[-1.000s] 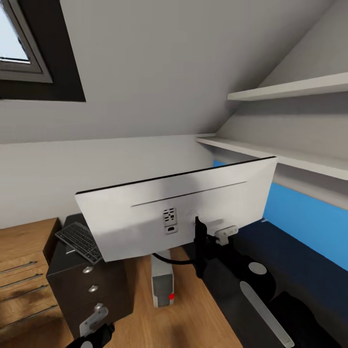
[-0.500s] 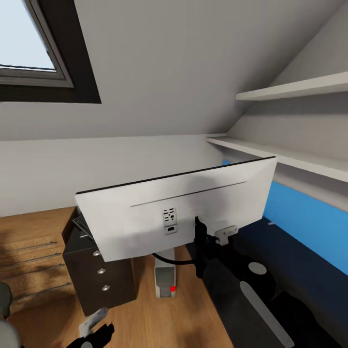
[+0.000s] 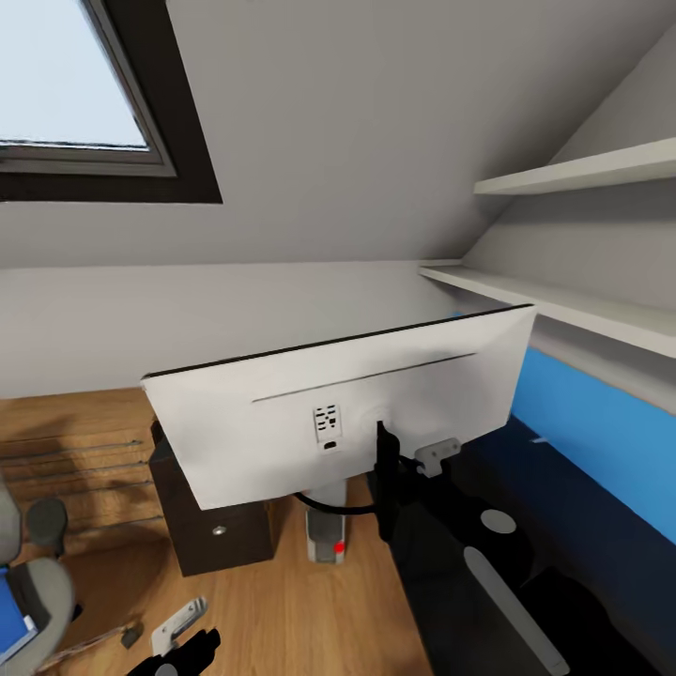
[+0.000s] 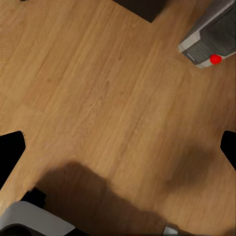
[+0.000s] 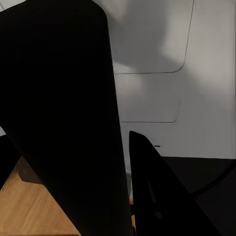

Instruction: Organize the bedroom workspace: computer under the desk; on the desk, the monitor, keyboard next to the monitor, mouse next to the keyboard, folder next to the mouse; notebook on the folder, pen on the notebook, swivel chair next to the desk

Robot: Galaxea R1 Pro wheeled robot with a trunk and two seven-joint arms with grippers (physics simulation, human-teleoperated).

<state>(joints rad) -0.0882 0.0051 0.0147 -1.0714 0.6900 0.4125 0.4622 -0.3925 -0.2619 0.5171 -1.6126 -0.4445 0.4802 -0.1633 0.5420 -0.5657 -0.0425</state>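
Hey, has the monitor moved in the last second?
Yes. The monitor has swung left with the robot: the dark cabinet, earlier off to its left, now sits under it.

The light wood floor carries the grey computer tower, a dark drawer cabinet just beside it, and the swivel chair well apart from both.

Right black gripper raised mid-view on its extended arm, fingers clamped on the white-backed flat monitor's thin black stand. Left grey gripper hangs low, fingers spread, holding nothing.
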